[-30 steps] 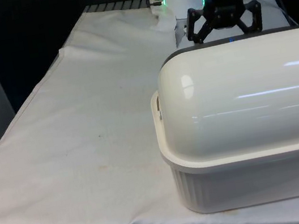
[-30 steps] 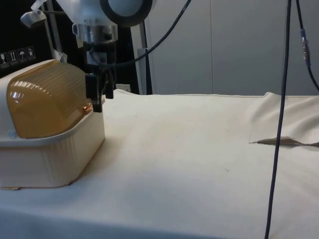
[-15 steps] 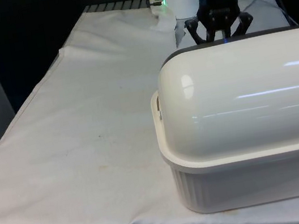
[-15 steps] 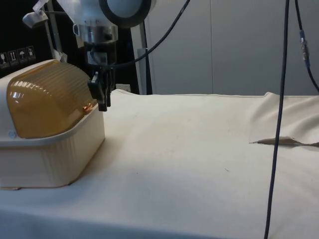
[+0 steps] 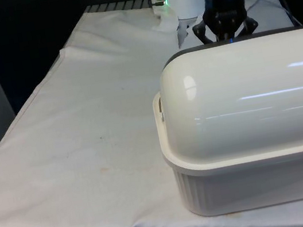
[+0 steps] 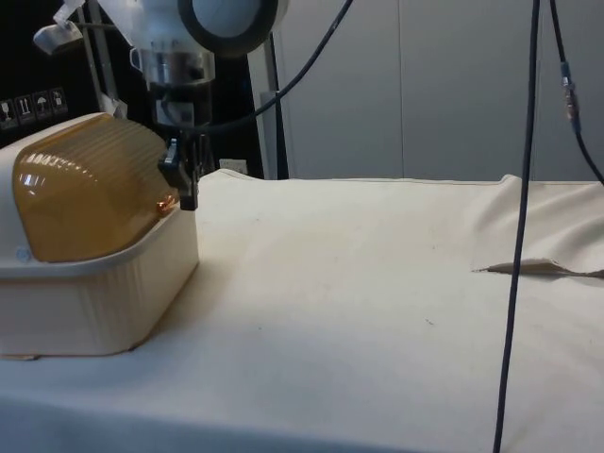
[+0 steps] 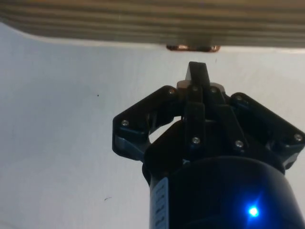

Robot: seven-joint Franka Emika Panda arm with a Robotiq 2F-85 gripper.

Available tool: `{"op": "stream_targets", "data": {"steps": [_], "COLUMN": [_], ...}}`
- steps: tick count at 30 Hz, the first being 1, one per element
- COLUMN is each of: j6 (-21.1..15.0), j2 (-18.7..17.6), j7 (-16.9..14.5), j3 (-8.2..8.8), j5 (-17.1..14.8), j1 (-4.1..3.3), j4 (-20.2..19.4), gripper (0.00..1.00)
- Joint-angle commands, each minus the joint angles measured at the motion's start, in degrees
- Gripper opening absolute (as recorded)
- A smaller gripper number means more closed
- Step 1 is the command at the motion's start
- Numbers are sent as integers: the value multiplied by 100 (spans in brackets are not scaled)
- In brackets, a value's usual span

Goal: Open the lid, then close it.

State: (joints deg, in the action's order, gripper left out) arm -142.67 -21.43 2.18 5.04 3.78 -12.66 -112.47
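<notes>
With our hand pinched together just beside the copper tab of the lid, left in the side view, we should hook under it and lift gently.

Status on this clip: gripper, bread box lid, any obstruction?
Black gripper shut, empty, beside lid's copper handle. Amber ribbed bread box lid closed. Nothing in the way.
</notes>
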Motion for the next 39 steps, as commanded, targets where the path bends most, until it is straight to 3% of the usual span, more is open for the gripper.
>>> {"op": "stream_targets", "data": {"steps": [1, 13, 14, 22, 23, 24, 29, 33, 39], "j6": [-52, -103, -252, -413, -315, -453, -561, -533, -682], "j2": [-29, -63, -63, -57, -63, -52, -11, -17, 183], "j7": [-23, 6, -17, -11, 23, -23, -46, 11, -11], "j3": [-29, 0, -29, -52, -6, -63, -63, -6, -34], "j5": [-57, -17, -80, -115, -34, -143, -206, -126, -166], "j1": [17, 0, 17, 23, -6, 29, 29, -6, -6], "j4": [17, 63, 34, 6, 29, -11, -63, -52, -189], "gripper": [0, 0, 0, 0, 0, 0, 0, 0, 0]}}
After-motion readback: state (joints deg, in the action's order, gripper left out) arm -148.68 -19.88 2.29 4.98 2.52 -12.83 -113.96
